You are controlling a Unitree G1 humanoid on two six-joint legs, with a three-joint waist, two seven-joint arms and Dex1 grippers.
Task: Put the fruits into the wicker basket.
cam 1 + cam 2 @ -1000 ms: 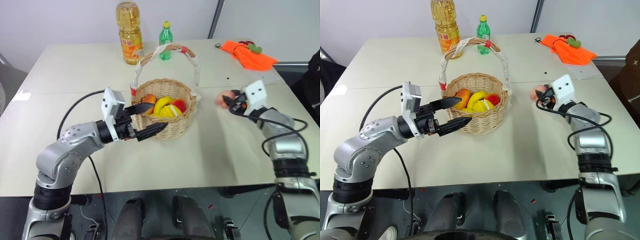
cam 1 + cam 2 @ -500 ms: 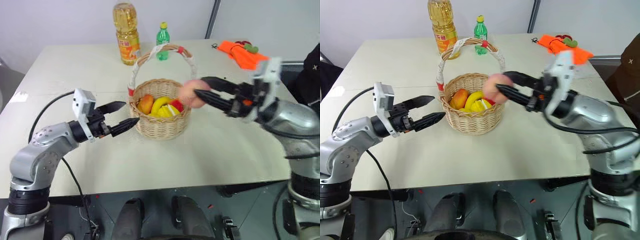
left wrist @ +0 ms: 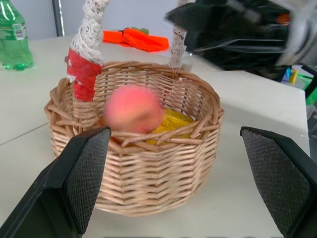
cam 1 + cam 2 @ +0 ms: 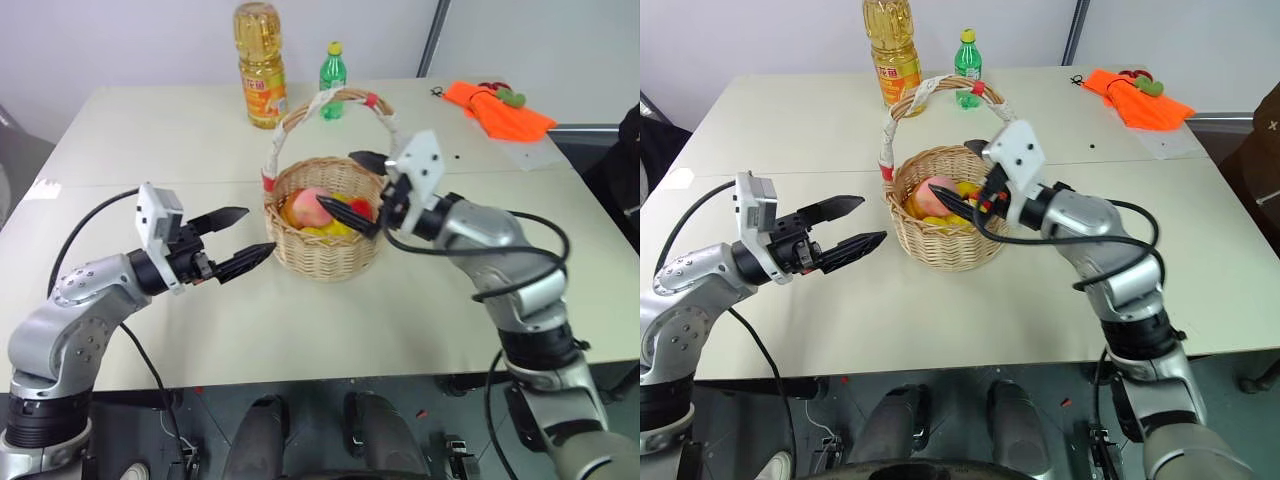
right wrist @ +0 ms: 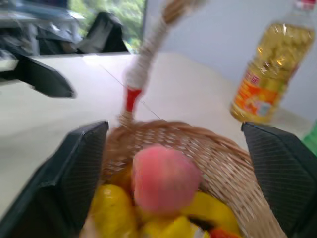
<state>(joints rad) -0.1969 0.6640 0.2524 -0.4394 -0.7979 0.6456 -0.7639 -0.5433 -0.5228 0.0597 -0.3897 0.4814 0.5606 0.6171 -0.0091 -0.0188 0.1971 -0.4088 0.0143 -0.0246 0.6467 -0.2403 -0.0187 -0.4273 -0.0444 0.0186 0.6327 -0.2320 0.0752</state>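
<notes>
Peach in the basket, both my grippers spread.

My right gripper (image 4: pixel 358 188) reaches over the basket (image 4: pixel 322 255) from its right side, under the arched handle, with its jaws apart and nothing between them. The peach (image 4: pixel 315 206) sits just beyond those fingertips, inside the rim and on top of the yellow fruit (image 5: pixel 115 214) and other pieces piled there; I cannot tell whether it has fully settled. My left gripper (image 4: pixel 243 240) hovers level just left of the basket, pointing at its wall, jaws wide and empty, not touching the wicker. On the table (image 4: pixel 140 130) behind the basket stand an oil bottle (image 4: pixel 260 66) and a green bottle (image 4: pixel 332 77), with an orange cloth (image 4: pixel 498 108) off at the far right corner.
</notes>
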